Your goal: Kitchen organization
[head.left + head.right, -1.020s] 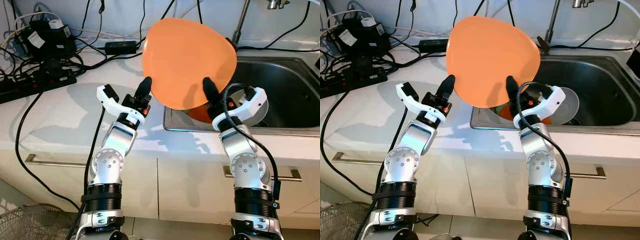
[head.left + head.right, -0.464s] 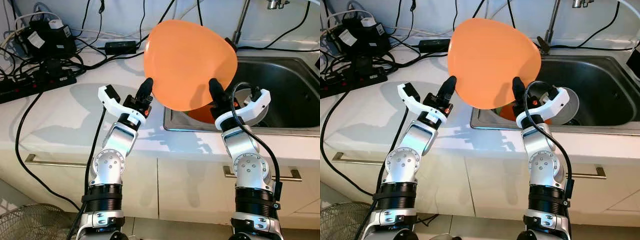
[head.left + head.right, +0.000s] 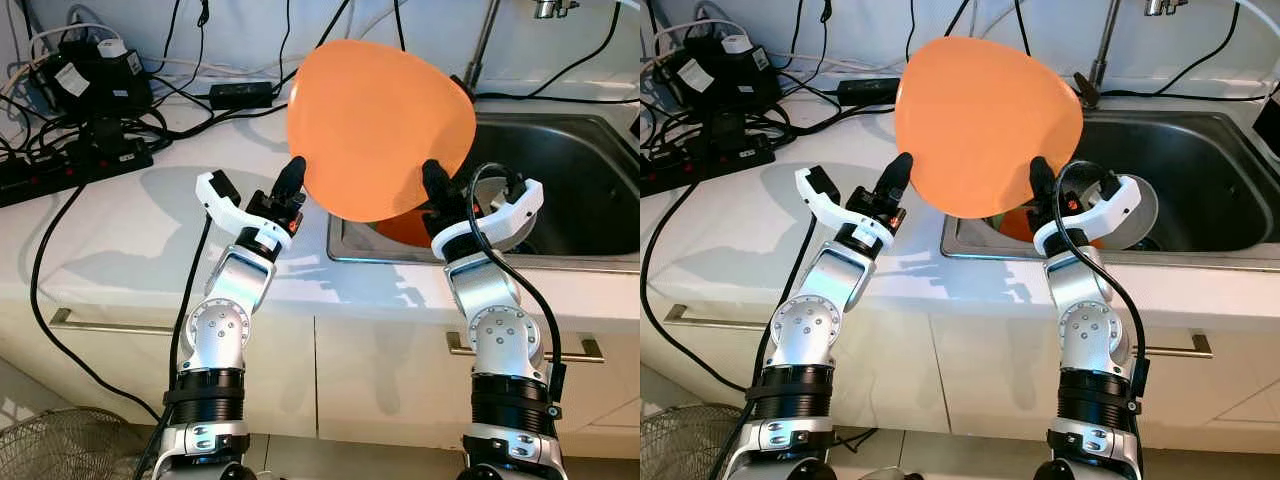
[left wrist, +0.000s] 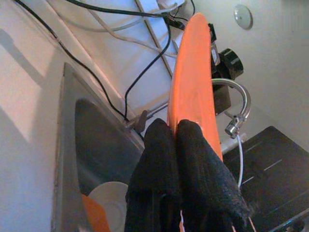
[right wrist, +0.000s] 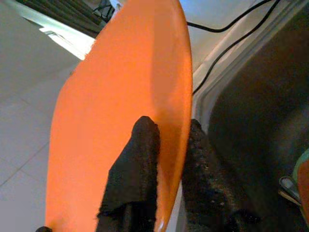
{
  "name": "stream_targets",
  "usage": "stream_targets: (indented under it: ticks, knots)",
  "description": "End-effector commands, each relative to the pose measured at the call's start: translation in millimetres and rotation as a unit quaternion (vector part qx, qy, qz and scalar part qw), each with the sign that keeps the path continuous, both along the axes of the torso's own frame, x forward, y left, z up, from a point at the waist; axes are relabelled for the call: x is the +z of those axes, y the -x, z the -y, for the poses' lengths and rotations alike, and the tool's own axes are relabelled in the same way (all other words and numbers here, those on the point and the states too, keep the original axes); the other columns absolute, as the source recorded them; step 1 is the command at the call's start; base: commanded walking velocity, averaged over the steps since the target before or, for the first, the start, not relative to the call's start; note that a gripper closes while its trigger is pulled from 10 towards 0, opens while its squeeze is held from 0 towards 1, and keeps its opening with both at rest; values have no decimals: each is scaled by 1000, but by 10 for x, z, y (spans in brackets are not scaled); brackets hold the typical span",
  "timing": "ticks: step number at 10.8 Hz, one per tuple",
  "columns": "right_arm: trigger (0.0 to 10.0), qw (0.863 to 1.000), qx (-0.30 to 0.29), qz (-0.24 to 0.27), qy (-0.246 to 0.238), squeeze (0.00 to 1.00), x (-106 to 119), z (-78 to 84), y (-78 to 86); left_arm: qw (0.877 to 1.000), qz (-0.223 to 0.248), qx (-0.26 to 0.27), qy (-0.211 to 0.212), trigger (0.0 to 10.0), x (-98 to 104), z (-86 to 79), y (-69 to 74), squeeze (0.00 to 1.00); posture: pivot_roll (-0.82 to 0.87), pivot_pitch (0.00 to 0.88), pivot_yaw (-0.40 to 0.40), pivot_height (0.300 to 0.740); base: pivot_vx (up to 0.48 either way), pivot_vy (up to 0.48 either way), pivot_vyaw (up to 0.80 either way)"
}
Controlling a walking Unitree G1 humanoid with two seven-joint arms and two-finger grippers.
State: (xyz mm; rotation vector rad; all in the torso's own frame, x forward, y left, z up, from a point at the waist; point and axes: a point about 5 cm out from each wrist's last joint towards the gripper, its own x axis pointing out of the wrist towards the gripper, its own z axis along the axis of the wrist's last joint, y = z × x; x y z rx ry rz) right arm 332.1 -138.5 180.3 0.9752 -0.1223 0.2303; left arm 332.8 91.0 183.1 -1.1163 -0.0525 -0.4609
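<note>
A large orange plate (image 3: 378, 125) is held upright above the counter edge, over the left end of the steel sink (image 3: 590, 190). My left gripper (image 3: 292, 170) is shut on the plate's lower left rim, and my right gripper (image 3: 432, 180) is shut on its lower right rim. The left wrist view has the plate (image 4: 190, 87) edge-on between the black fingers (image 4: 159, 159). In the right wrist view the fingers (image 5: 140, 154) pinch the plate's rim (image 5: 169, 121). Down in the sink lie another orange dish (image 3: 405, 228) and a white bowl (image 3: 1138, 212).
Power strips, adapters and tangled black cables (image 3: 85, 110) crowd the back left of the white counter (image 3: 120, 230). A faucet (image 3: 482, 45) rises behind the sink. Cabinet drawers with metal handles (image 3: 95, 325) sit below. A fan (image 3: 60, 445) stands on the floor at left.
My right gripper has slid a little to the right along the plate's lower rim. The plate has barely shifted, and the left gripper stays where it was.
</note>
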Motion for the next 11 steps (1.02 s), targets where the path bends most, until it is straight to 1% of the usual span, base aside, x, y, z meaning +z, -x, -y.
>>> stream_targets:
  ticks: [1,2,3,4,5,6,8,10,11]
  knots:
    - [0,1000,4,17,-3,0,115,-16,-9,999,19,-13,22,10000,107,153,17,0,23,0,70,740,0,0,0]
    - [0,1000,4,16,-4,0,115,-17,-8,1000,18,-12,22,10000,105,148,17,0,23,0,70,740,0,0,0]
    - [0,1000,4,16,-6,0,116,-18,-8,1000,19,-12,19,10000,102,147,17,741,23,0,70,740,0,0,0]
    - [0,1000,4,16,-9,0,119,-15,-9,1000,18,-11,6,10000,85,154,12,1000,22,0,71,740,0,0,0]
    - [0,1000,1,16,-12,0,127,-7,-10,1000,14,-12,-7,10000,66,164,10,1000,23,0,71,740,0,0,0]
    - [0,1000,-9,14,-19,0,136,22,-21,999,17,-19,-36,10000,43,197,17,1000,22,0,71,740,0,0,0]
    - [0,999,-34,13,-27,0,163,94,-54,997,20,-33,-67,10000,7,259,38,1000,22,0,72,740,0,0,0]
    - [0,998,-60,11,-35,0,183,174,-84,995,21,-35,-89,10000,-10,270,41,1000,24,0,72,740,0,0,0]
    - [0,995,-88,17,-40,0,238,294,-129,990,23,-32,-138,10000,-55,293,43,0,24,0,72,740,0,0,0]
